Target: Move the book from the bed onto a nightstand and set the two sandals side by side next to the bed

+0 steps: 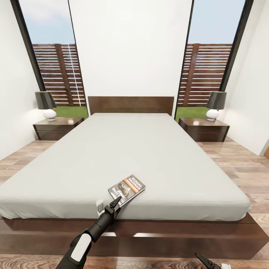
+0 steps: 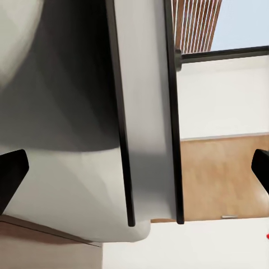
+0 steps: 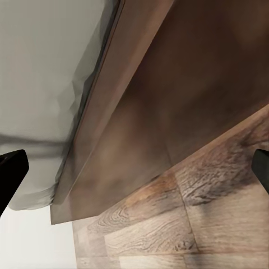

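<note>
R gripper [image 1: 207, 260] low at the foot of the bed [image 1: 123, 157], over wood floor [image 1: 239, 164]; fingers [image 3: 11, 174] spread wide in the wrist view. L gripper [image 1: 113, 207] just short of the book [image 1: 127, 189], at its near corner, fingers [image 2: 10, 176] apart, gripping nothing. Book lies flat on grey mattress near the foot edge. Further back: headboard [image 1: 130, 105], L nightstand [image 1: 56, 127] & R nightstand [image 1: 204, 129], each w/ a lamp [image 1: 46, 105]. Behind, tall windows [image 1: 56, 56].

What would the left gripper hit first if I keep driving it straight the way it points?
Most likely the book. The left gripper is open and points up and forward over the near edge of the bed, its fingertips at the book's near corner. How high it is above the mattress is unclear, so it may slide over.
</note>
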